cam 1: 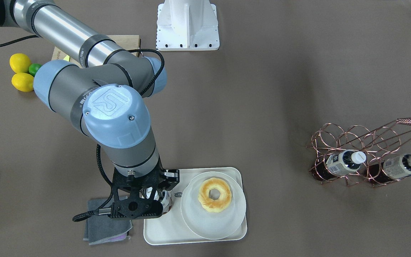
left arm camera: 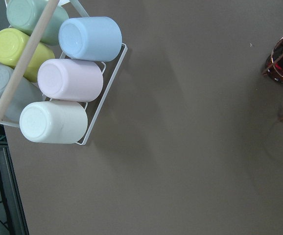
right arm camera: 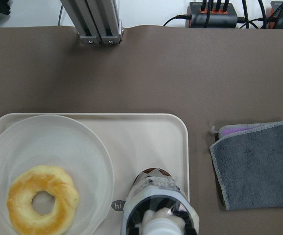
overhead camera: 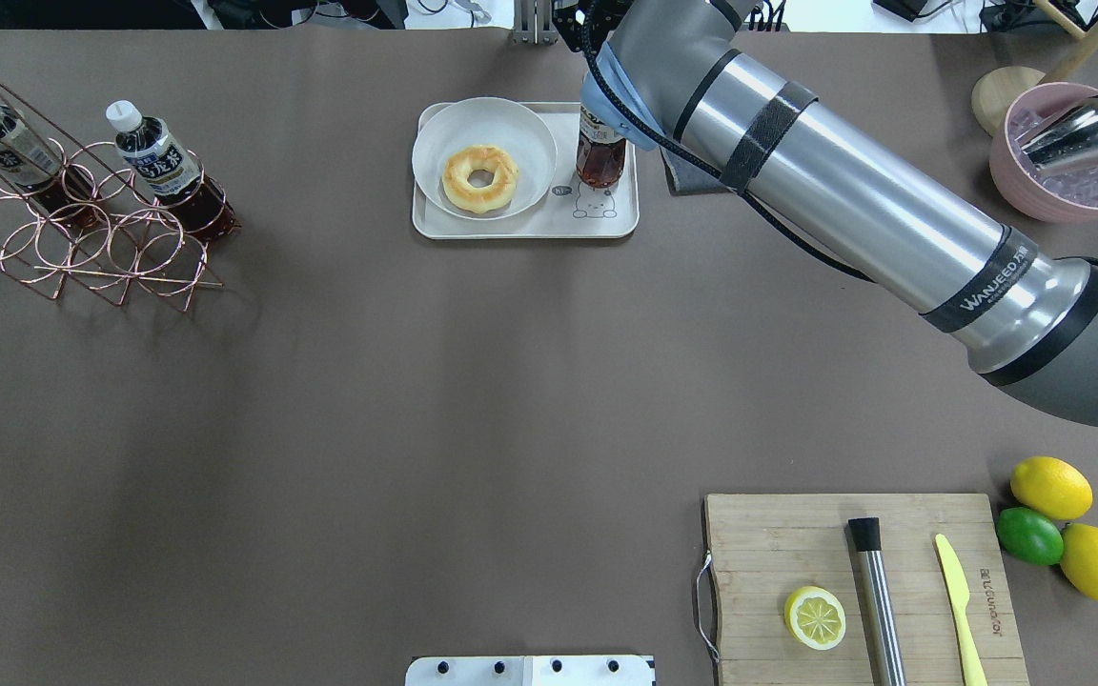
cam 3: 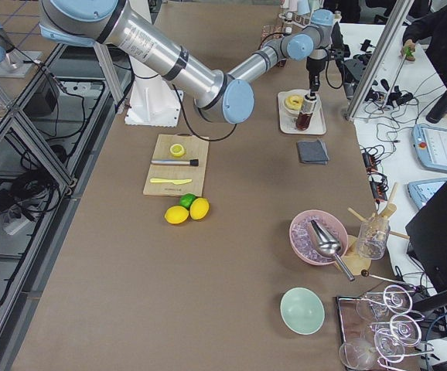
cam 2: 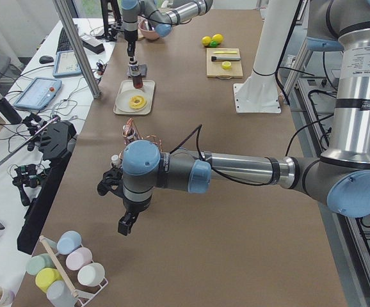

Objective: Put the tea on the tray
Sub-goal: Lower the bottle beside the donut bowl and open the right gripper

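The counter (overhead camera: 416, 381) gives much free space, so the danger is only around the tray. The right arm (overhead camera: 854, 210) reaches far across to it, and at such a long reach a small sideways drift on the way out could push whatever its tip touches. The left arm (cam 2: 236, 169) hangs well apart, near the copper wire rack (overhead camera: 82, 248). Its end effector (cam 2: 126, 224) is seen only from the side, so one cannot tell if it is apart or together, and it seems to be no threat here.

The tray (overhead camera: 530, 227) is probably light and may slide if something drags on it. The plate (overhead camera: 520, 129) with the doughnut (overhead camera: 479, 177) fills most of it, which leaves only a narrow strip.

The tea (overhead camera: 600, 162) stands upright in that strip, just beside the plate and near the rim on the side of the grey cloth (right arm camera: 256, 161). It is tall and narrow, so it would likely tip easily, either against the plate or over the rim.

The right end effector (cam 1: 150, 200) sits down over the cap. Whether it is clamped on the bottle or apart cannot be told. If it rises while clamped, the tea comes up again. If it leaves sideways, a finger may catch the cap.
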`<action>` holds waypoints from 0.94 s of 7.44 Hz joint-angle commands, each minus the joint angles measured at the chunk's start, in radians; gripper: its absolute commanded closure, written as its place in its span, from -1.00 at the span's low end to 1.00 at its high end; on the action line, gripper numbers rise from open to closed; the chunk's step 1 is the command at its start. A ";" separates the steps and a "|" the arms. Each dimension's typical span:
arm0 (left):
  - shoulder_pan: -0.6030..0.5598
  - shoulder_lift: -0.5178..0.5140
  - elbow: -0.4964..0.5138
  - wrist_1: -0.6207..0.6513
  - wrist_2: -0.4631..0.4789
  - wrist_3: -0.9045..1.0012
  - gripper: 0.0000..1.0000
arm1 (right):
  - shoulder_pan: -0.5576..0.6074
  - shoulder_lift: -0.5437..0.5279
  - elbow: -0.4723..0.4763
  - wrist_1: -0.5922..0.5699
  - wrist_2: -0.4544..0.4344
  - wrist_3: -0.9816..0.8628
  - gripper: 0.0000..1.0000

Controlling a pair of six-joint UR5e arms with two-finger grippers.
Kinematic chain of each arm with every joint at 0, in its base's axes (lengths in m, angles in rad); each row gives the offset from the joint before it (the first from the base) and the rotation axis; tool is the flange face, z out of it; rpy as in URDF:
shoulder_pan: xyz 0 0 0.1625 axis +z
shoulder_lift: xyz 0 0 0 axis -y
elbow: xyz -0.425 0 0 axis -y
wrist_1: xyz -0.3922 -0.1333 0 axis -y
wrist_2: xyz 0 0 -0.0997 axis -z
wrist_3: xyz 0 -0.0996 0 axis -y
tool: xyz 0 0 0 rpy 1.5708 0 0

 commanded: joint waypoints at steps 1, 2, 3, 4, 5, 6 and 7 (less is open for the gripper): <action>0.000 -0.001 -0.001 0.002 0.000 -0.001 -0.96 | -0.002 -0.003 0.001 0.000 -0.001 0.004 0.05; 0.000 -0.001 -0.001 0.002 0.000 -0.001 -0.96 | -0.002 -0.005 0.001 0.003 -0.003 -0.002 -0.95; 0.000 -0.001 -0.001 0.003 0.000 0.000 -0.96 | 0.002 -0.004 0.003 0.003 -0.003 -0.005 -0.98; 0.000 -0.001 -0.001 0.003 0.000 0.000 -0.96 | 0.017 0.001 0.027 -0.004 0.011 -0.005 -0.98; 0.000 -0.001 0.001 -0.003 0.000 0.000 -0.96 | 0.042 -0.005 0.092 -0.050 0.070 0.000 -0.99; 0.000 0.000 -0.001 -0.005 0.000 0.000 -0.96 | 0.060 -0.008 0.205 -0.186 0.109 -0.003 -0.99; -0.002 0.003 -0.007 -0.006 0.000 0.003 -0.96 | 0.060 -0.034 0.339 -0.319 0.112 -0.005 -0.99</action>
